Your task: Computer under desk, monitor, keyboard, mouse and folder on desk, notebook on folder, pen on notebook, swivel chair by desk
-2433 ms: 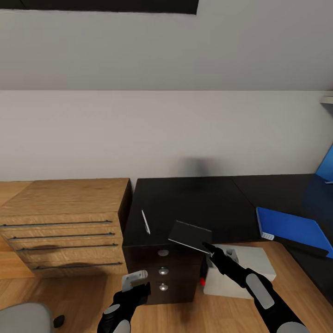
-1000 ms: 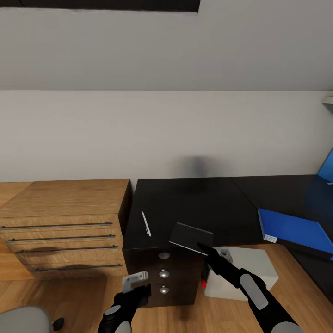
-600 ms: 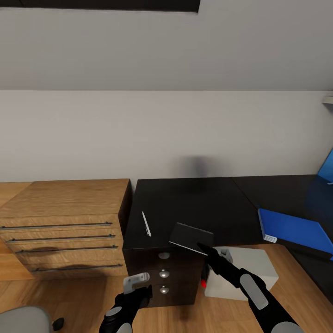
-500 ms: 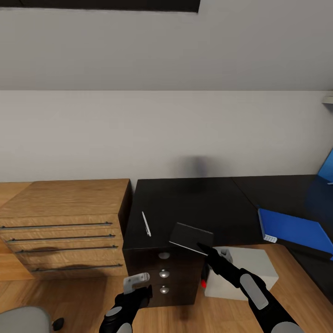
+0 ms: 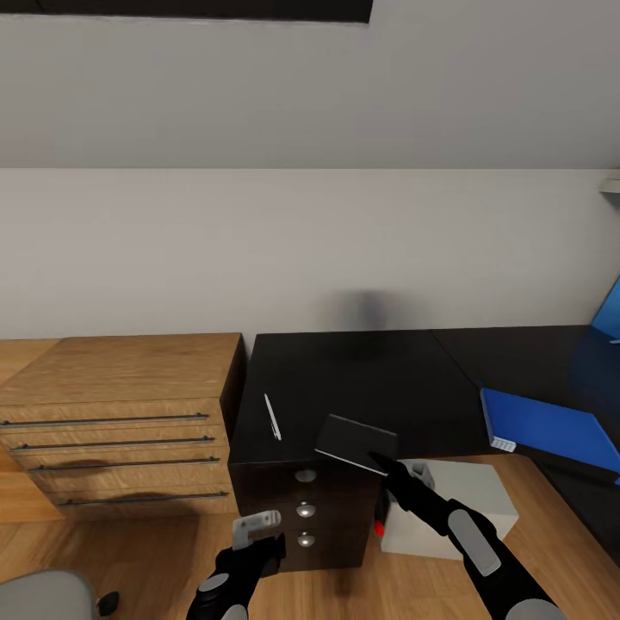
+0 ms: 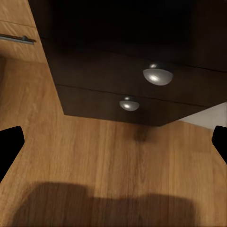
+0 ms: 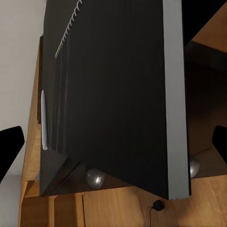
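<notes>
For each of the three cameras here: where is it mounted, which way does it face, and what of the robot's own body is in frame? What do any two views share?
Head view: looks forward and down over the desk, notebook, pen and folder; both arms show, left gripper low, right gripper at the notebook.
Left wrist view: faces the floor and drawer unit; dark finger edges at the frame sides.
Right wrist view: looks along the notebook; finger edges at the sides.
Shared: the drawer knobs appear in all three; notebook and pen in the head and right wrist views.

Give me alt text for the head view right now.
The right gripper holds the black notebook tilted over the black desk's front edge. A pen lies to its left, the blue folder to its right, the computer below.
</notes>
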